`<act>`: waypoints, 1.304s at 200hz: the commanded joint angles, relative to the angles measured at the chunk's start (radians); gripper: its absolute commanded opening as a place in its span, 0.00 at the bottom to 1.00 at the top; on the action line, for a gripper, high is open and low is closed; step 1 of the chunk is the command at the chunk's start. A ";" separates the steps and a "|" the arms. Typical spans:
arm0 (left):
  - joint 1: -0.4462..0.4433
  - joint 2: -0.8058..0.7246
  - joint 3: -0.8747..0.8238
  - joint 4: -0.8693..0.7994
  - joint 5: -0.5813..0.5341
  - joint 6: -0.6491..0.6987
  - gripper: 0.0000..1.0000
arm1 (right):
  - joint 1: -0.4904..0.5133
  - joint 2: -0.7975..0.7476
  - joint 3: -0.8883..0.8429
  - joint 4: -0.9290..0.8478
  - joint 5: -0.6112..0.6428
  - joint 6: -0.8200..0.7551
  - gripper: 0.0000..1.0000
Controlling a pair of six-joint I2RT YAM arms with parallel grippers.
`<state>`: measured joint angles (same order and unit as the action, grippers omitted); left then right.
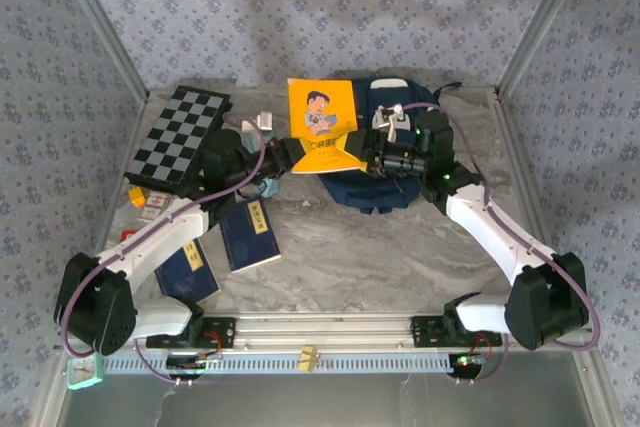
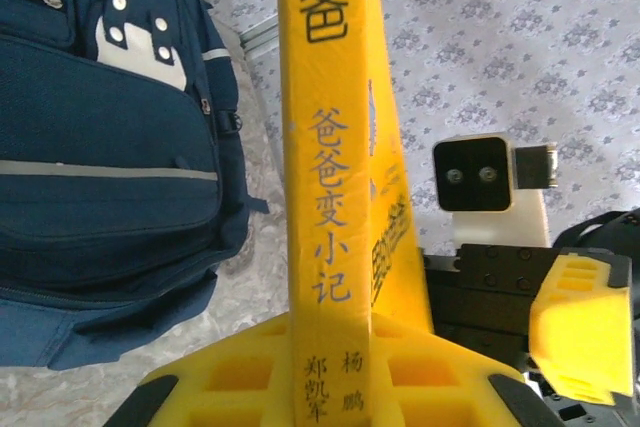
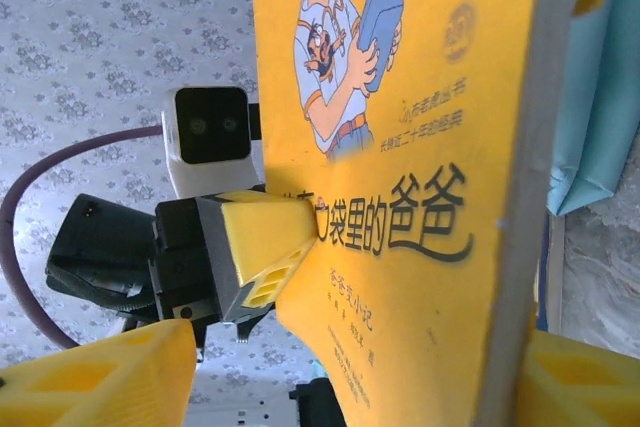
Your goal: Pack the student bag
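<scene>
A yellow picture book (image 1: 322, 119) is held upright in the air over the middle of the table. My left gripper (image 1: 288, 154) is shut on its lower spine (image 2: 325, 197), the yellow jaws clamping it at the bottom of the left wrist view (image 2: 335, 367). My right gripper (image 1: 378, 145) stands open at the book's other edge. In the right wrist view its fingers (image 3: 100, 377) straddle the cover (image 3: 420, 277), the left one well clear of it. The navy student bag (image 1: 385, 192) lies under the right arm, its front pocket and white patch (image 2: 100, 147) in view.
A black-and-grey chequered board (image 1: 180, 137) lies at the back left. Two navy books (image 1: 250, 234) (image 1: 187, 269) rest on the marble table near the left arm. Small items (image 1: 140, 199) sit by the board. Patterned walls enclose the table on three sides.
</scene>
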<state>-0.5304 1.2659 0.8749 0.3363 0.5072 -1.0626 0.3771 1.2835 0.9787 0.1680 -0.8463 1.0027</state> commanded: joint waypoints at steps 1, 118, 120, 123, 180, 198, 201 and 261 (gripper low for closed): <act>-0.001 -0.022 0.039 0.004 -0.007 0.065 0.00 | -0.013 -0.015 0.015 -0.023 -0.009 -0.033 0.61; -0.012 -0.010 0.075 -0.125 -0.016 0.215 0.27 | -0.039 -0.019 0.065 -0.300 0.064 -0.238 0.00; -0.012 -0.010 0.078 -0.135 -0.019 0.226 0.30 | -0.041 -0.022 0.068 -0.312 0.068 -0.246 0.00; -0.013 -0.010 0.082 -0.150 -0.025 0.248 0.32 | -0.043 -0.025 0.072 -0.332 0.074 -0.255 0.00; -0.035 0.017 0.157 -0.461 -0.212 0.710 0.58 | -0.145 -0.145 0.068 -0.666 0.252 -0.414 0.00; -0.070 0.073 0.200 -0.502 -0.236 0.837 0.65 | -0.203 -0.188 0.037 -0.722 0.280 -0.423 0.00; -0.079 0.082 0.214 -0.507 -0.241 0.855 0.65 | -0.212 -0.195 0.034 -0.731 0.285 -0.425 0.00; -0.151 0.383 0.422 -0.570 -0.237 1.160 0.69 | -0.385 -0.314 -0.029 -0.880 0.370 -0.434 0.00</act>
<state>-0.6773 1.5547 1.1957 -0.1795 0.2756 -0.0822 0.0452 1.0214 0.9600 -0.6559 -0.5144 0.6041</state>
